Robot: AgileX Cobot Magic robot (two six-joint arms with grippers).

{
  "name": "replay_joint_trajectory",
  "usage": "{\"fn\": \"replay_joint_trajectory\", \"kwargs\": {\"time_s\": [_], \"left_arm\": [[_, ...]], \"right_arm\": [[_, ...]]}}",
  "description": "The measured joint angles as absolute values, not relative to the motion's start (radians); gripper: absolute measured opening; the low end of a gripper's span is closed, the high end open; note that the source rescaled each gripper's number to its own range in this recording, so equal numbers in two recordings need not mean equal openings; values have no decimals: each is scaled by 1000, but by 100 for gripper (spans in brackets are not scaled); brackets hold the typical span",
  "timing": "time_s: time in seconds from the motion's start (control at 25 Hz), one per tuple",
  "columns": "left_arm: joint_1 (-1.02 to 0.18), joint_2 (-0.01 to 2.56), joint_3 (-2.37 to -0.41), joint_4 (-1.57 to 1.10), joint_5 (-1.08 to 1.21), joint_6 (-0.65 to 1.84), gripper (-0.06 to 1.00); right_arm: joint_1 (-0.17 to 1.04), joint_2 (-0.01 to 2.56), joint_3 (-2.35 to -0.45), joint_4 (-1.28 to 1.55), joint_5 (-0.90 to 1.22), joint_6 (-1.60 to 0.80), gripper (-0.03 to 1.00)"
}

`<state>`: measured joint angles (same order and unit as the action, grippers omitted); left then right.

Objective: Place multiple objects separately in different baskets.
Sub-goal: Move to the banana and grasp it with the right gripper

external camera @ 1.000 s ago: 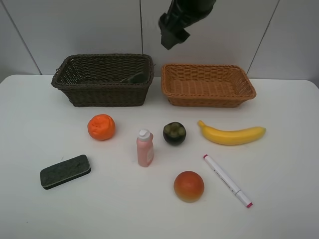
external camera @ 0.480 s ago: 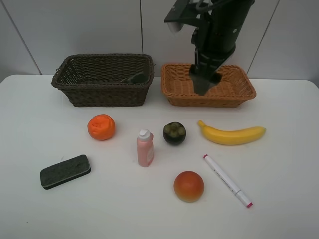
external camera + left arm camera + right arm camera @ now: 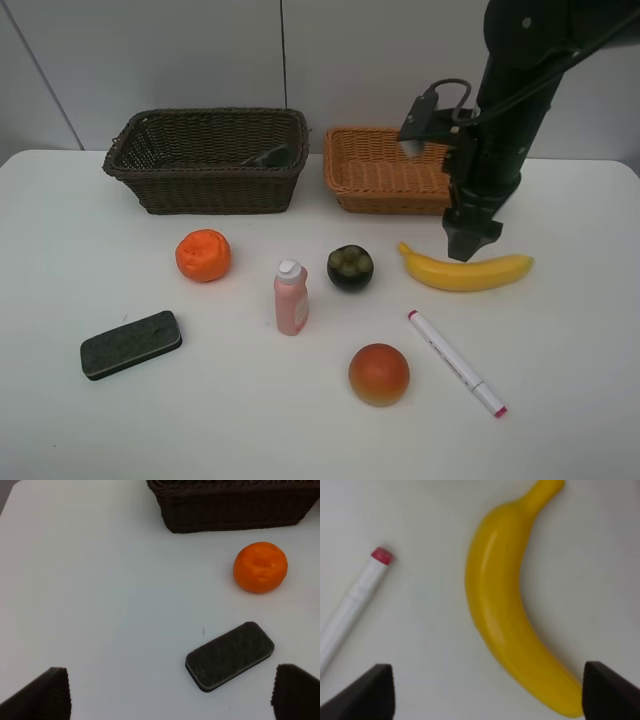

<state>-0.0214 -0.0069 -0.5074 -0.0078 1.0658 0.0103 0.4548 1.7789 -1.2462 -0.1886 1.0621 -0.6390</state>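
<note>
Now R end effector [image 3: 468,248], jaws wide apart, hangs over banana [image 3: 470,273].

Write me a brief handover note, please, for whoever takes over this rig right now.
Left gripper: jaws open, empty, outside the high view; the eraser and orange show in its wrist view.
Right gripper: jaws open, empty, poised over the banana.
On the table: orange, eraser, pink bottle, mangosteen, red-orange fruit, banana, marker.
Done: the dark green bottle lies in the dark basket; the tan basket shows nothing inside.
Left: seven items to sort into the baskets; the banana looks next.
</note>
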Motion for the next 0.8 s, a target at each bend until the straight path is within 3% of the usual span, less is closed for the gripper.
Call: {"fn": "replay_joint_trajectory", "kwargs": {"time_s": [0.28, 0.8], "left_arm": [[-21, -7, -507, -8, 1066, 10, 100], [-21, -7, -507, -8, 1066, 10, 100]], "right_arm": [[410, 1788, -1128, -187, 863, -722, 91], [401, 1987, -1116, -224, 669, -745, 90]]}}
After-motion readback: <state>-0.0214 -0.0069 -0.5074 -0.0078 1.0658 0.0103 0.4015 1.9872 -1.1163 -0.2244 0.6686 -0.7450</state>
